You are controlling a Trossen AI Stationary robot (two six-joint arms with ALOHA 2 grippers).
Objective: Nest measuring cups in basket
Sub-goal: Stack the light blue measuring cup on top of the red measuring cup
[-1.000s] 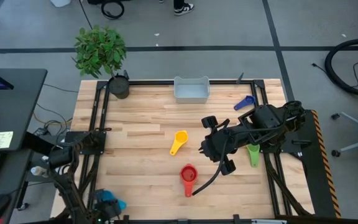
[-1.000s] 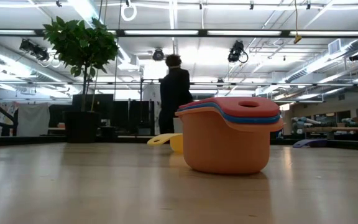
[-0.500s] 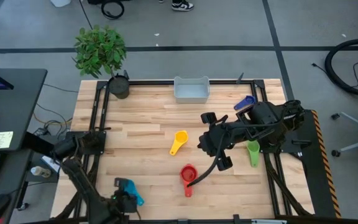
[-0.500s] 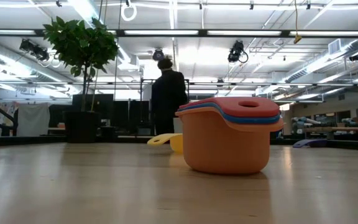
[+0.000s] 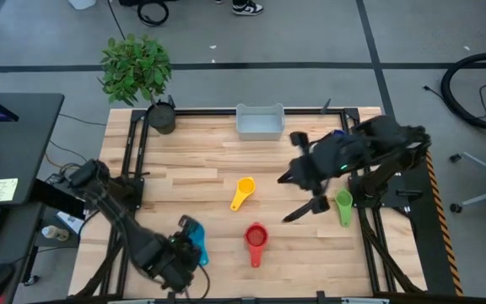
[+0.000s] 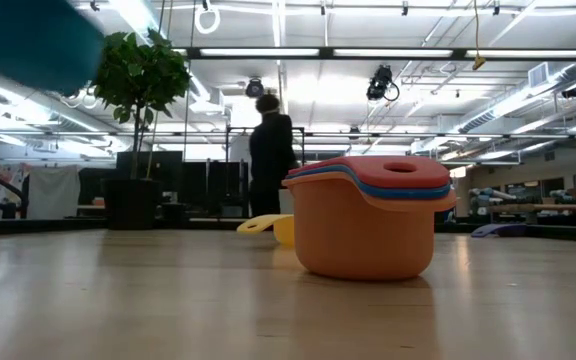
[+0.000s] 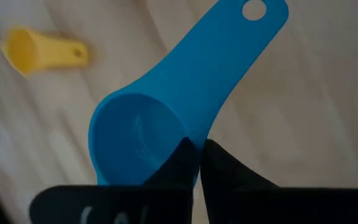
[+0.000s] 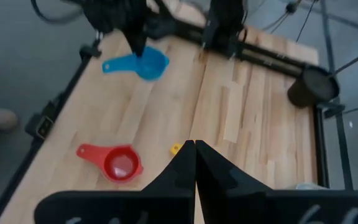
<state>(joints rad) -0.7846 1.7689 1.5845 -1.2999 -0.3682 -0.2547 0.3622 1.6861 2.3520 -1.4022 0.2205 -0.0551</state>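
The table [image 5: 184,169] carries the empty basket [image 5: 260,121] at its far edge. The left gripper [image 5: 186,249] sits near the front edge, jaws clamped on the light blue cup [image 7: 160,118]. The right gripper [image 5: 300,211] hangs mid-table, jaws closed on nothing. The stacked red-topped cups [image 5: 256,238], yellow cup [image 5: 242,191] and green cup [image 5: 343,205] lie apart on the wood.

No readable text, labels, brands, numbers or signs in any view, yellow note [image 5: 2,189] on the side desk too small to make out any writing
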